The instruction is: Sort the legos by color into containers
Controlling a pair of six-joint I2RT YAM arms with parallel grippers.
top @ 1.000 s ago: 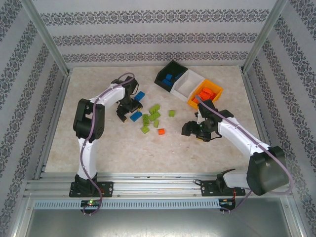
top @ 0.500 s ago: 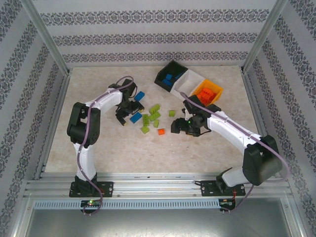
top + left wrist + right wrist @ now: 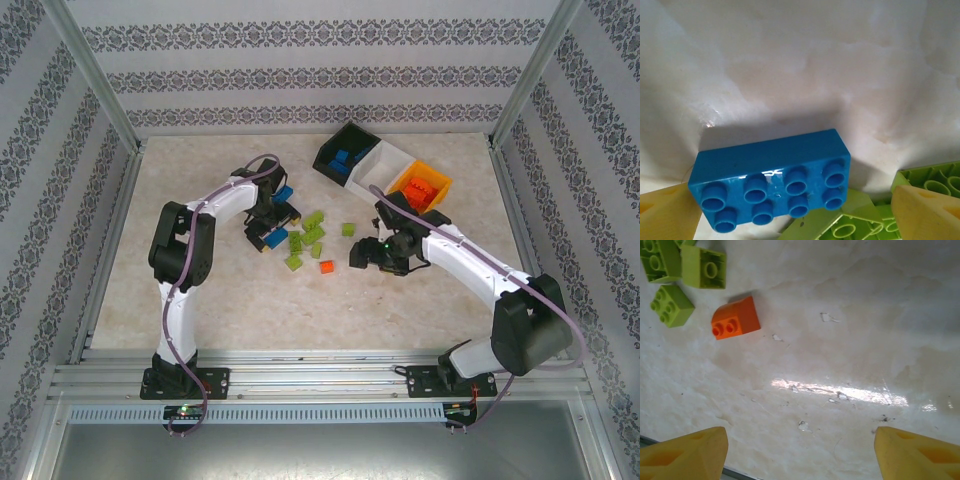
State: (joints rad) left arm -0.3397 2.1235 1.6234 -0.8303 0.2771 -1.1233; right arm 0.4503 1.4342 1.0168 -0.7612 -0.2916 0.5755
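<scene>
Up at the far right of the pale marbled tabletop (image 3: 200,290), three small open-front plastic bins stand joined in a slanting row. The black plastic bin (image 3: 330,150) at the left end holds a few blue bricks (image 3: 345,160). The white plastic bin (image 3: 380,175) in the middle shows its plain pale floor. The orange-yellow plastic bin (image 3: 441,182) at the right end holds a small heap of orange bricks (image 3: 420,187).

The left gripper (image 3: 270,226) hangs low over the loose pile at mid-table. Its yellow fingers (image 3: 665,212) are spread wide to either side of a blue eight-stud plastic brick (image 3: 772,185) that lies flat on the table, studs up. Whether a fingertip touches it I cannot tell. Lime-green plastic bricks (image 3: 306,236) crowd just beside that brick, and a second blue brick (image 3: 284,193) lies a little farther back.

The right gripper (image 3: 800,442) is also parted, with bare tabletop between its yellow fingertips. A small orange sloped brick (image 3: 735,318) lies apart from it, close to the lime-green ones. One more single green brick (image 3: 347,229) sits between the pile and the bins.
</scene>
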